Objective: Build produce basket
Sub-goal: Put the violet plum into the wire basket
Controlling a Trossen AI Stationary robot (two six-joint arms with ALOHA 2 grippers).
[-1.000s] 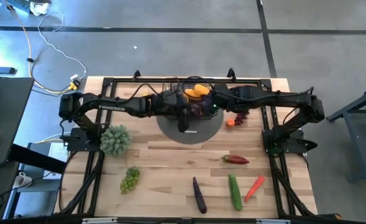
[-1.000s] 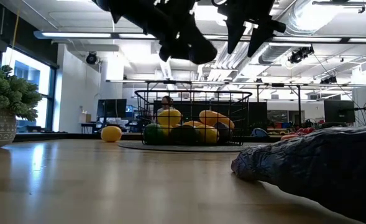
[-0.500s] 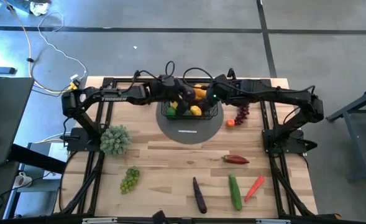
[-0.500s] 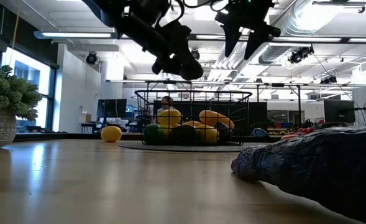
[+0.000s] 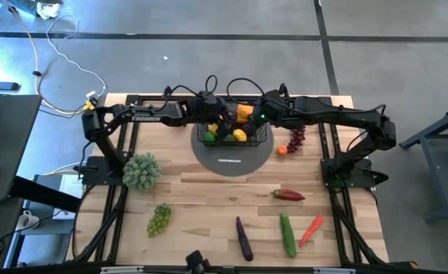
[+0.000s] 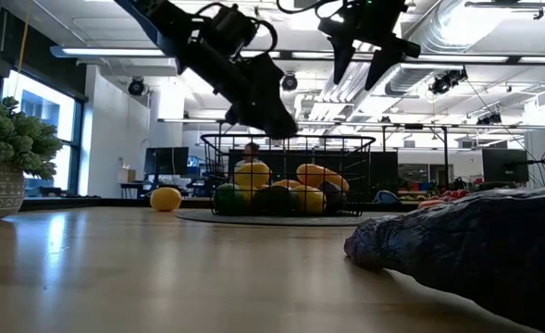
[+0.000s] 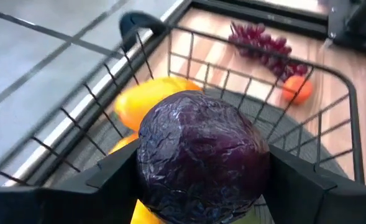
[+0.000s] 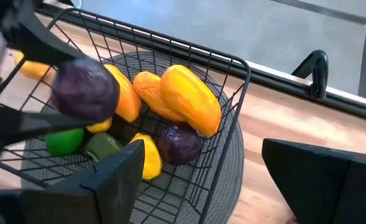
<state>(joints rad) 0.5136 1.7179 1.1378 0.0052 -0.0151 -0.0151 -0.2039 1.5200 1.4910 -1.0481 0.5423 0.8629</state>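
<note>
Table (image 5: 208, 202), seen from above. The basket (image 5: 233, 131) stands on a grey disc (image 5: 231, 160) at 12 o'clock of the table's middle; it already holds yellow, orange, green and purple produce (image 8: 170, 106). The wire grid looks stiff and light, and would best be taken by its rim. Both arms meet over it.

The left gripper (image 7: 201, 168) hangs above the basket's 9 o'clock side, its fingers (image 7: 117, 171) clamped on a purple cabbage (image 7: 202, 152). This is round, crinkled and probably a light, hard toy, so it may slip. The hold across its widest part, one finger at each flank, suits it; a drop into the basket should do it no harm.

The right gripper (image 8: 229, 180) waits over the basket's 3 o'clock rim, fingers apart, holding nothing.

Produce not yet in the basket: grapes (image 5: 296, 138) and an orange (image 5: 282, 150) at the basket's 3 o'clock; green grapes (image 5: 158, 219), aubergine (image 5: 243, 237), cucumber (image 5: 287, 233), carrot and pepper (image 5: 288, 195) toward 6 o'clock. The grape bunches are knobbly and probably take best across the middle.
</note>
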